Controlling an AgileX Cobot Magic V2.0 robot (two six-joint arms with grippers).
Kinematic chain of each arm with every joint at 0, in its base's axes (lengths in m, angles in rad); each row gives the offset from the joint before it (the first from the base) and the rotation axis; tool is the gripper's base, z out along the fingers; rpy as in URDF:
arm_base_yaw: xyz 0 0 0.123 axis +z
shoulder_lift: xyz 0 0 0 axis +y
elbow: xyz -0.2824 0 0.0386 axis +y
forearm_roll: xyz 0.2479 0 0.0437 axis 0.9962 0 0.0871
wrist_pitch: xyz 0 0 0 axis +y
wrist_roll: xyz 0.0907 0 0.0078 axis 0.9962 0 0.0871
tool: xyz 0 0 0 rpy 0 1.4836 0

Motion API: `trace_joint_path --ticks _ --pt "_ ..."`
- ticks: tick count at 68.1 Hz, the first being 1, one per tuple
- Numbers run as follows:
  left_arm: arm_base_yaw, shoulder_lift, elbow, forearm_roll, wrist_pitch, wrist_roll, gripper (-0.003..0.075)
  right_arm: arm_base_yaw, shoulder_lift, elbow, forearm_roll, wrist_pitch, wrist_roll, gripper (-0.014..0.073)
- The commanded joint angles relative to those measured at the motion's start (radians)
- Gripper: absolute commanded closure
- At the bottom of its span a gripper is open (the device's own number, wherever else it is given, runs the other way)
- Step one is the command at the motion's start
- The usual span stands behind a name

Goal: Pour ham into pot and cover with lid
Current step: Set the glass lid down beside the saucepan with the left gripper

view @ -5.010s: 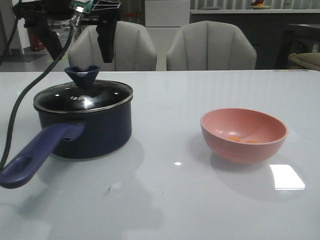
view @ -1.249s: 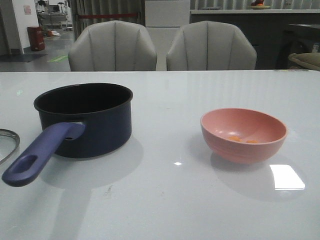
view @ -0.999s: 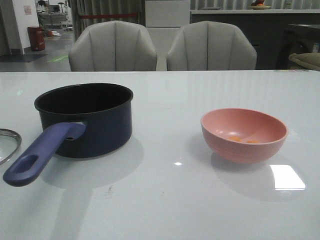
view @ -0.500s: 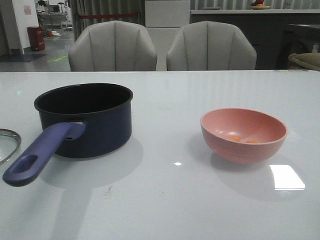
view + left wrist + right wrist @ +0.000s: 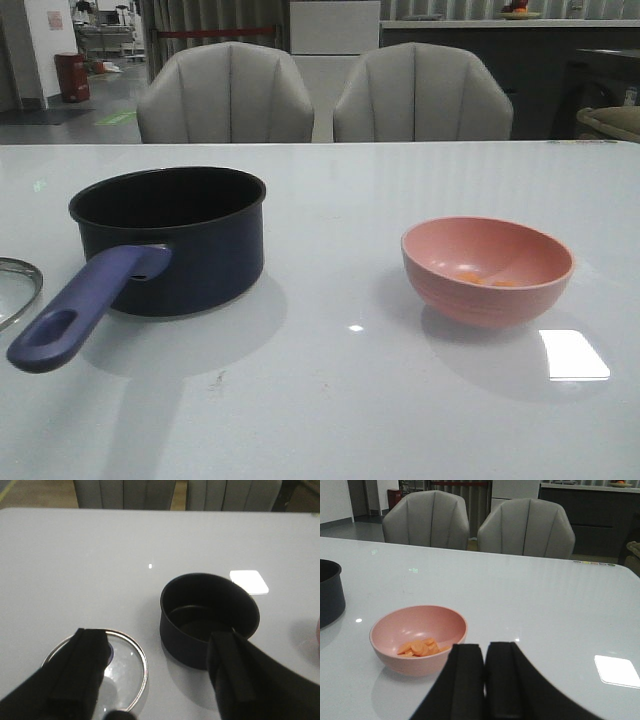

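The dark navy pot (image 5: pixel 170 240) stands uncovered at the left of the table, its purple-blue handle (image 5: pixel 80 308) pointing toward the front; it also shows in the left wrist view (image 5: pixel 210 617). The glass lid (image 5: pixel 12 287) lies flat on the table left of the pot, seen partly in the left wrist view (image 5: pixel 125 667). Ham slices (image 5: pixel 420 647) lie in the pink bowl (image 5: pixel 487 268) at the right. My left gripper (image 5: pixel 160 672) is open and empty above the lid and pot. My right gripper (image 5: pixel 485 652) is shut and empty, beside the bowl (image 5: pixel 417 637).
Two grey chairs (image 5: pixel 225 95) stand behind the table's far edge. A bright light reflection (image 5: pixel 573 355) lies on the white tabletop right of the bowl. Neither arm shows in the front view.
The lid, which sat on the pot five seconds ago under my left gripper, now lies on the table left of the pot. The left arm has left the front view.
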Motion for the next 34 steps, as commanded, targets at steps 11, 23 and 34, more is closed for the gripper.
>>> trace_joint_path --ticks 11,23,34 --pt "-0.081 -0.236 0.122 -0.004 -0.118 -0.001 0.0262 0.000 -0.019 -0.004 -0.005 -0.089 0.001 0.0433" --pt "-0.134 -0.360 0.204 0.012 -0.176 -0.001 0.0262 0.000 -0.019 -0.004 -0.005 -0.089 0.001 0.0433" --pt "-0.155 -0.386 0.241 0.012 -0.219 -0.001 0.0262 0.000 -0.019 -0.004 -0.005 -0.114 0.001 0.0433"
